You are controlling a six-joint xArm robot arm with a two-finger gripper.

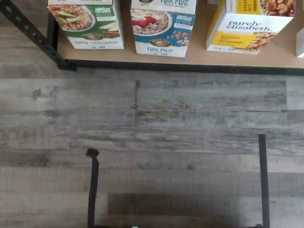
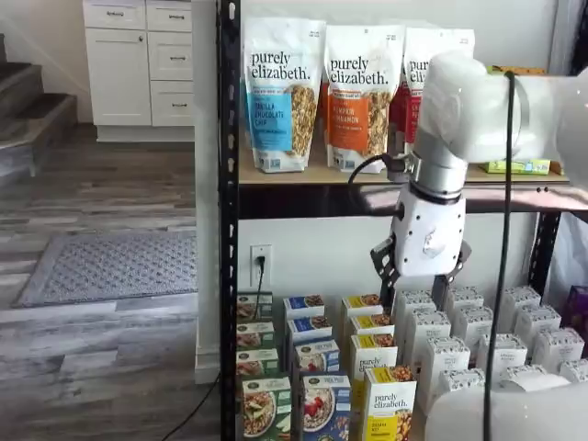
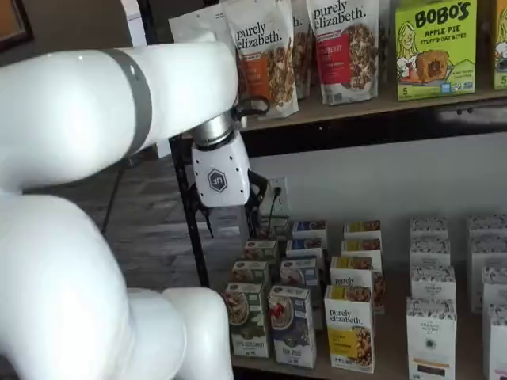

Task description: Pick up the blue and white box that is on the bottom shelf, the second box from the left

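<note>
1. Right now the Flax Plus box (image 1: 163, 28), the blue and white carton with the berry bowl and gold seal, is standing upright at the front edge of the bottom shelf (image 1: 190, 66); it is showing in both shelf views too (image 2: 326, 407) (image 3: 291, 324).
2. Just beside the Flax Plus box, on one side the green-and-white apple cinnamon box (image 1: 88, 23) is standing, on the other the yellow Purely Elizabeth banana nut box (image 1: 247, 26); small gaps between them are leaving room for fingers.
3. Behind the Flax Plus box, more cartons are lining up in rows (image 3: 309, 237), so the front one is likely the easiest to reach.
4. The gripper (image 3: 230, 215) is hanging well above and in front of the Flax Plus box, touching nothing; its black fingers are barely showing, but it is standing fully apart and holding nothing.
5. In the wrist view, wood floor (image 1: 152, 142) is filling most of the frame in front of the Flax Plus box, so the arm probably needs to come down and forward.
</note>
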